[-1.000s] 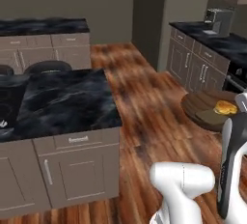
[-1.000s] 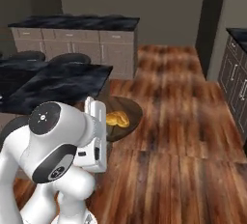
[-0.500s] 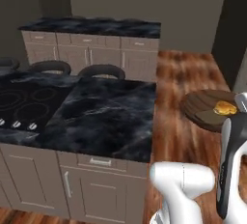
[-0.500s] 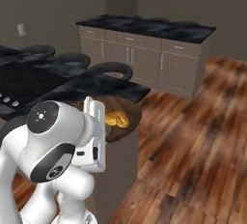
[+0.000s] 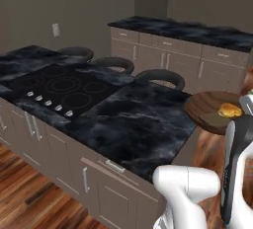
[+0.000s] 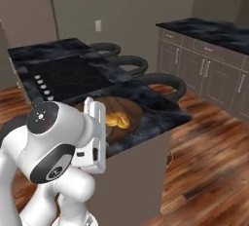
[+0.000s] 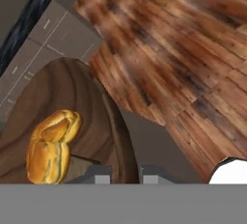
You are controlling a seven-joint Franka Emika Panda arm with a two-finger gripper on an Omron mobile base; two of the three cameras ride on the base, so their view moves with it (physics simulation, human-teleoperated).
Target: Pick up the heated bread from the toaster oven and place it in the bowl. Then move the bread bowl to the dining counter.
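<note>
bowl point(image 5: 212, 112) was held by the rim in the clamped gripper point(image 7: 124, 172), bread point(image 5: 230, 109) inside, off the dining counter point(image 5: 143, 124) edge at 3 o'clock; level carry advised.

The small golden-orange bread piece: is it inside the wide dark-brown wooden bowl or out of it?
Inside. The small golden-orange bread piece lies on the inner floor of the wide dark-brown wooden bowl, its rim curving around it.

Dim, even light — perhaps slightly soft
</note>
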